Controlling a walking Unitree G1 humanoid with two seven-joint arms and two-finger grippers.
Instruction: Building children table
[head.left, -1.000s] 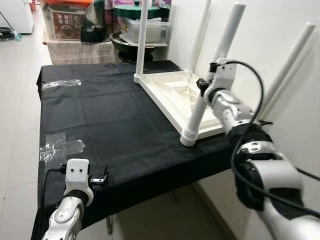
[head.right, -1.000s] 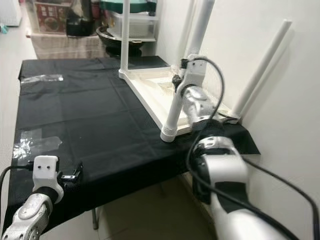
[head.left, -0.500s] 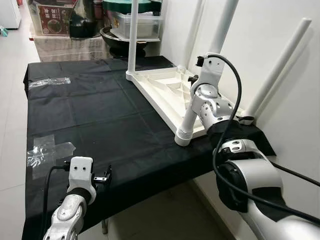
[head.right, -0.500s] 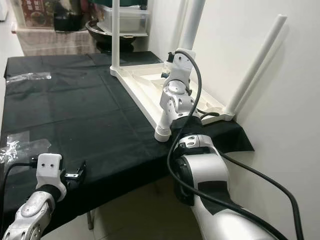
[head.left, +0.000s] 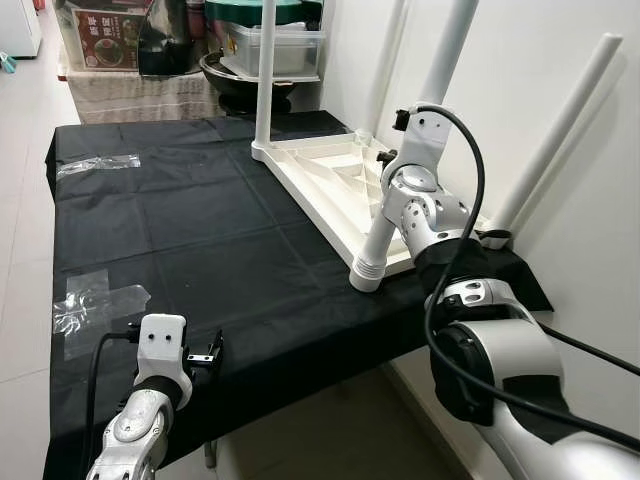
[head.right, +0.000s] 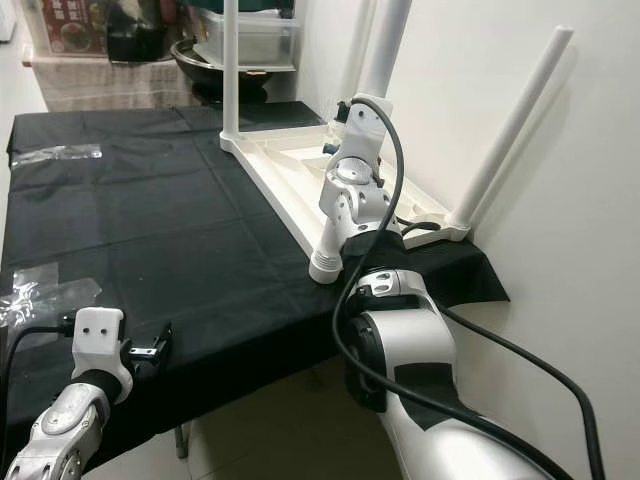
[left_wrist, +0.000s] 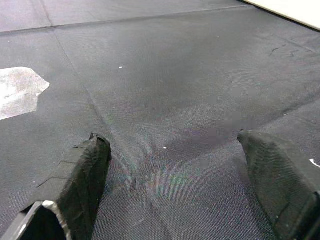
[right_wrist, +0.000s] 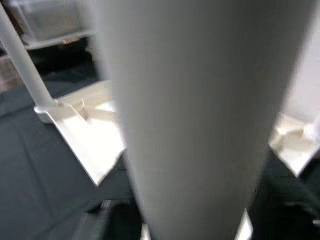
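Note:
A white children's table top lies upside down on the black cloth-covered table, with its white legs pointing up. My right gripper is open around the near leg, some way above the ribbed base at the near corner. In the right wrist view that leg stands close between the dark fingers. My left gripper hovers low over the cloth near the front left edge. It is open, its fingers wide apart with nothing between them.
Other legs rise at the far corner and along the white wall. Clear tape patches stick to the cloth on the left. Storage boxes and a pan stand behind the table. Tiled floor lies to the left.
The camera swung about a second ago, shifting the whole scene left in view. Since half a second ago nothing has visibly moved; the right gripper stays around the leg.

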